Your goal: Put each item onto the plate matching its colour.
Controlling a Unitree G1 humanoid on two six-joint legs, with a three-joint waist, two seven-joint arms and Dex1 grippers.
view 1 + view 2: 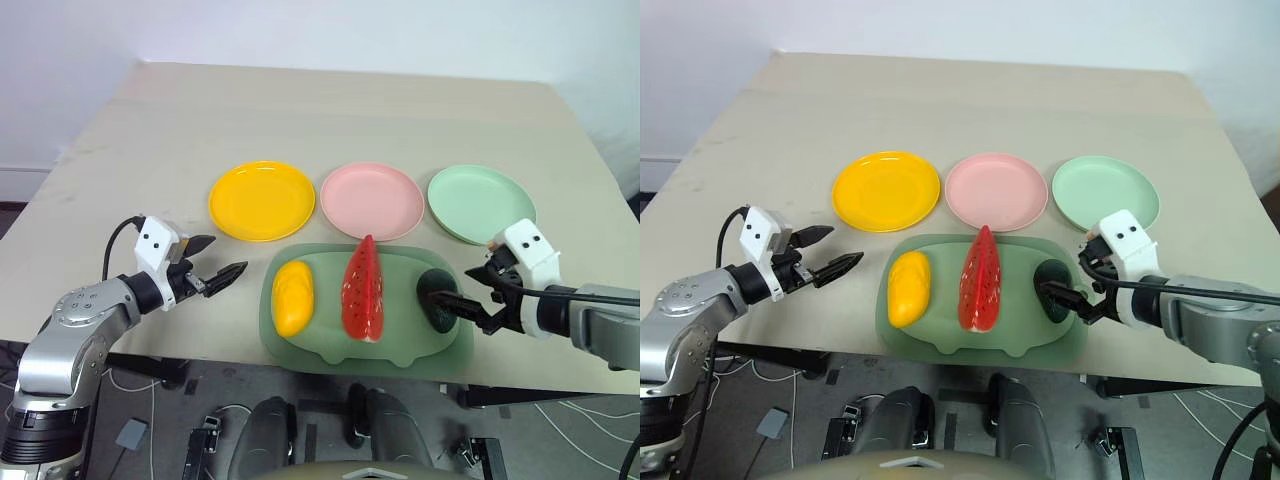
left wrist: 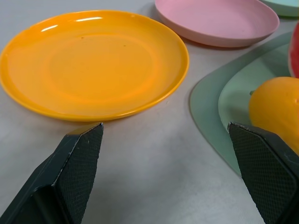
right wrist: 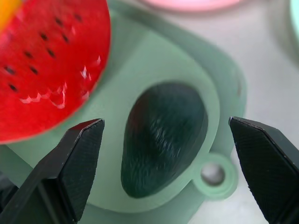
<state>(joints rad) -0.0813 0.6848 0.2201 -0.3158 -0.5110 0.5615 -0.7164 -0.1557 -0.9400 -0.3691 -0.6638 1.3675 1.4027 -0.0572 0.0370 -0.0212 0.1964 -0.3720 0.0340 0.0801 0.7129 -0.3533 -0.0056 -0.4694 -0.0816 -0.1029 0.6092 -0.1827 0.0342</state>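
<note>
On the beige table (image 1: pixel 330 110) three round plates sit in a row: the yellow plate (image 1: pixel 262 200) at about 10 o'clock from the scene's middle, the pink plate (image 1: pixel 372 199) at 12 o'clock, and the mint green plate (image 1: pixel 480 203) at 2 o'clock. Each plate is bare. Just nearer the robot lies the sage-green pig-shaped mat (image 1: pixel 330 345), its far edge close to the pink plate's rim.

All three toy foods rest on the mat. The yellow mango (image 1: pixel 293 296) lies at the mat's 9 o'clock side, the red watermelon wedge (image 1: pixel 363 291) with black seeds lies in the middle, and the dark green avocado (image 1: pixel 437 297) lies at the 3 o'clock side, beside a small ring-shaped tab on the mat's edge.

The left gripper (image 1: pixel 214 264) hangs over bare table at 9 o'clock from the mat, jaws spread wide, holding nothing, pointing toward the mango and the yellow plate's near rim. The right gripper (image 1: pixel 471 293) is at the avocado, jaws wide apart on either side of it in the right wrist view, not clamped on it.
</note>
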